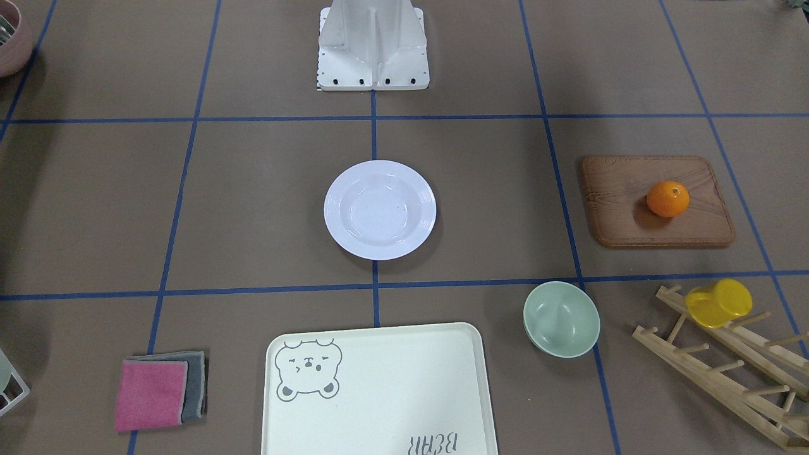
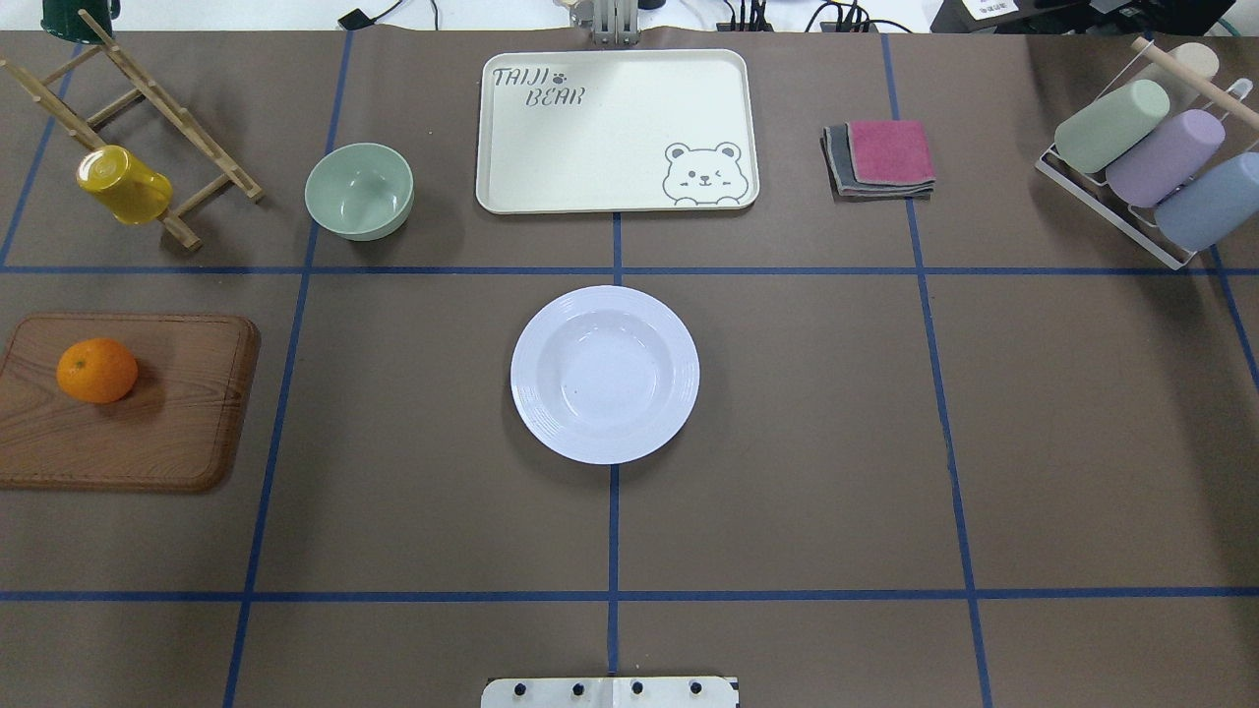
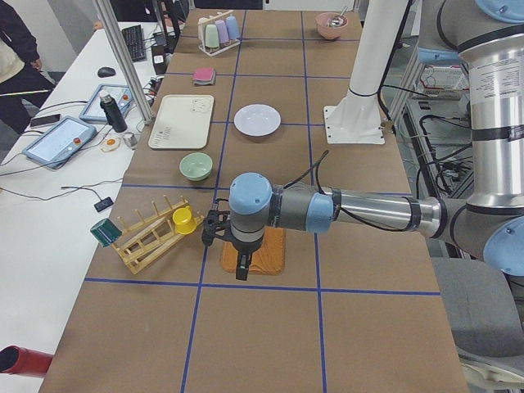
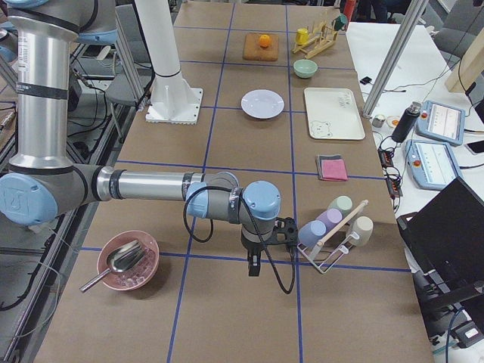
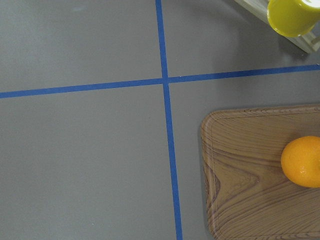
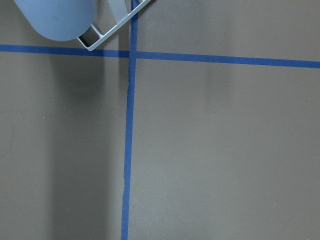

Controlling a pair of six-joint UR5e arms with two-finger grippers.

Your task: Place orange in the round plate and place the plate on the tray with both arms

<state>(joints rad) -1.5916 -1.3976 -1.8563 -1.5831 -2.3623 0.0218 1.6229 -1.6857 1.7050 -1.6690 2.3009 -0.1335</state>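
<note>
the left gripper (image 3: 240, 272) hangs low over the near end of the wooden board (image 3: 266, 254). only a side camera catches it, so i cannot tell whether its fingers are spread or closed. the right gripper (image 4: 253, 266) hangs at the far opposite end of the table, beside the rack of pastel cups (image 4: 333, 223), and i cannot tell its state either.

as i judge it, nothing of the task is done yet. the orange (image 1: 668, 198) lies on the board, close under the left gripper and well apart from the right one. the round plate (image 1: 335, 208) sits mid-table between the two grippers with nothing in it. the tray (image 1: 379, 392) lies beyond the plate, away from the robot's base, with nothing on it. what is left: lift the orange, set it in the plate, then carry the plate to the tray with both grippers.

the overhead and front views show all three things but no arm. the side views alone show the arms. the left wrist view has the orange at its right edge, with the yellow cup (image 5: 292, 15) further off. the right wrist view shows only blue tape and a corner of the rack with a pale blue cup in it.
</note>
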